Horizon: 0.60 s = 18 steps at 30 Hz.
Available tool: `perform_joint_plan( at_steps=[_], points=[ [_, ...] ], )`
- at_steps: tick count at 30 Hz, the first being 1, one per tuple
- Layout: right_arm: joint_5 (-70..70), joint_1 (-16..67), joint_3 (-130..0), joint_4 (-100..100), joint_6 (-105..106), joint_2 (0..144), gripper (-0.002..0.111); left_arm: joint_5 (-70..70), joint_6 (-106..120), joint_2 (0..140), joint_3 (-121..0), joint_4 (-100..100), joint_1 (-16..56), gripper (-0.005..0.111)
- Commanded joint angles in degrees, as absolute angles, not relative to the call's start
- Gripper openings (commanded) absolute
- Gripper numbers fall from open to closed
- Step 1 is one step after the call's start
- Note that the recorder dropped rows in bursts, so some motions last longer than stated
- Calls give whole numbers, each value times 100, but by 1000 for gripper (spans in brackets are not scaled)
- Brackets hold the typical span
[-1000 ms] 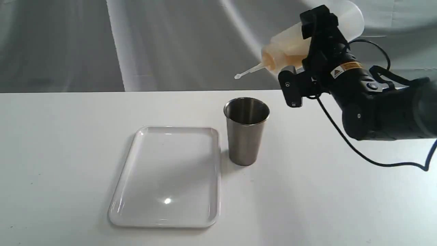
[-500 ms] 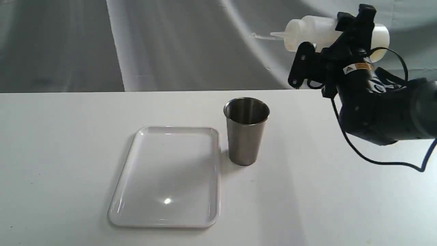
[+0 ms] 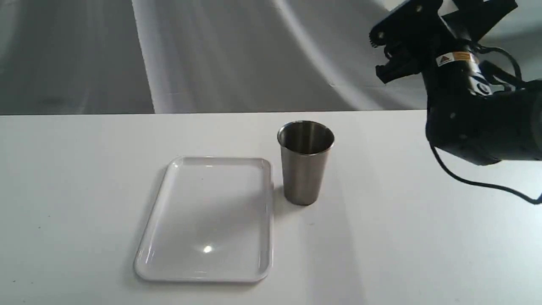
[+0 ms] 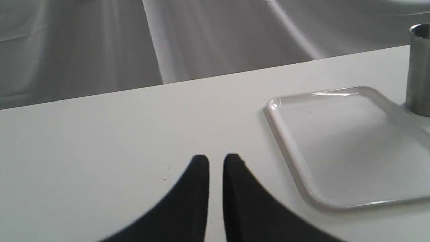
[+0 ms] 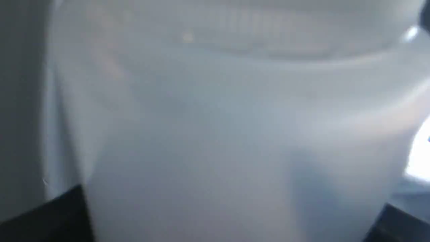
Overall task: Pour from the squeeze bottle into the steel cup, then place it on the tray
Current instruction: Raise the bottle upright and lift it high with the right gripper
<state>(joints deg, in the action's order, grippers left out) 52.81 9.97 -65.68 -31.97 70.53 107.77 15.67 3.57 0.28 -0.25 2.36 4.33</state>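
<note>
The steel cup (image 3: pixel 305 163) stands upright on the white table, just right of the white tray (image 3: pixel 220 159). Both also show in the left wrist view, the steel cup (image 4: pixel 418 67) at the picture's edge beside the tray (image 4: pixel 285 134). The right arm (image 3: pixel 461 84) is raised high at the upper right, well above and right of the cup. The top edge of the exterior view cuts off its gripper. In the right wrist view the translucent squeeze bottle (image 5: pixel 215 121) fills the picture, with my right gripper (image 5: pixel 221 218) shut on it. My left gripper (image 4: pixel 215 161) hovers low over the table left of the tray, fingers nearly together and empty.
The white table (image 3: pixel 84 190) reaches a far edge against a grey draped cloth backdrop (image 3: pixel 211 51). A black cable (image 3: pixel 478 183) hangs below the right arm.
The right arm has lifted and rolled back. The bottle went from nozzle-down near the cup to level, then out of the top of the exterior view. Cup and tray stayed put.
</note>
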Motion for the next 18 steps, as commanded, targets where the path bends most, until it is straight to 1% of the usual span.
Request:
perform_joint_plan(
  at_steps=[1,10,14,18],
  points=[
    [5477,1077,-6611,-3094,6528,10593,3,1522,348,0,0,233,466,8],
    [5477,1077,-6611,-2712,6337,10081,3,1522,348,0,0,233,466,8],
    [5152,1077,-6611,-2665,5683,9888,3,1522,348,0,0,233,466,8],
    [5079,1077,-6611,-2215,4922,9747,3,1522,348,0,0,233,466,8]
  ],
)
